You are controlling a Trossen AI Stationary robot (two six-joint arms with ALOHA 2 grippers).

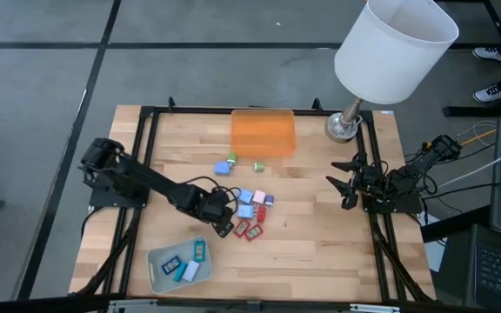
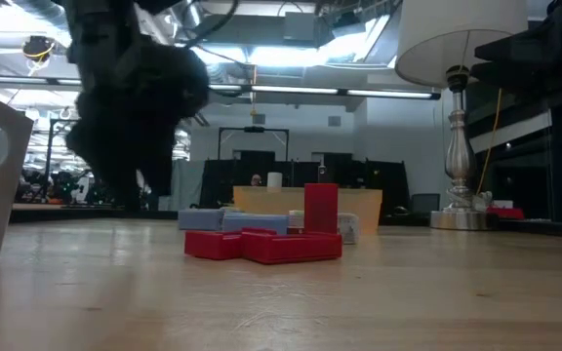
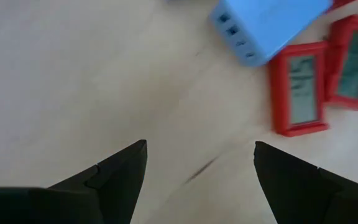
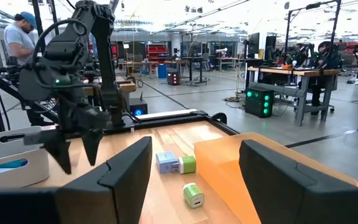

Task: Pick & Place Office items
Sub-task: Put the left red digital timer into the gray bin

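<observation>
The office items lie mid-table. Light blue and pink blocks [image 1: 250, 204] sit in a cluster, with two red flat rectangles [image 1: 248, 231] at its near side. A blue and a green block [image 1: 227, 164] and another green block [image 1: 257, 165] lie nearer the orange tray. My left gripper [image 1: 224, 223] points steeply down just left of the red rectangles, open. In the left wrist view, bare wood lies between its fingers [image 3: 201, 149]; a light blue block [image 3: 272, 25] and the red rectangles [image 3: 300, 87] lie beyond them. My right gripper [image 1: 346, 184] waits open at the table's right edge.
A translucent orange tray [image 1: 263, 132] lies at the table's far middle. A pale grey tray [image 1: 156, 276] at the near left holds several blue pieces. A lamp with a white shade [image 1: 394, 48] stands on its base [image 1: 342, 129] at the far right. People stand in the room beyond.
</observation>
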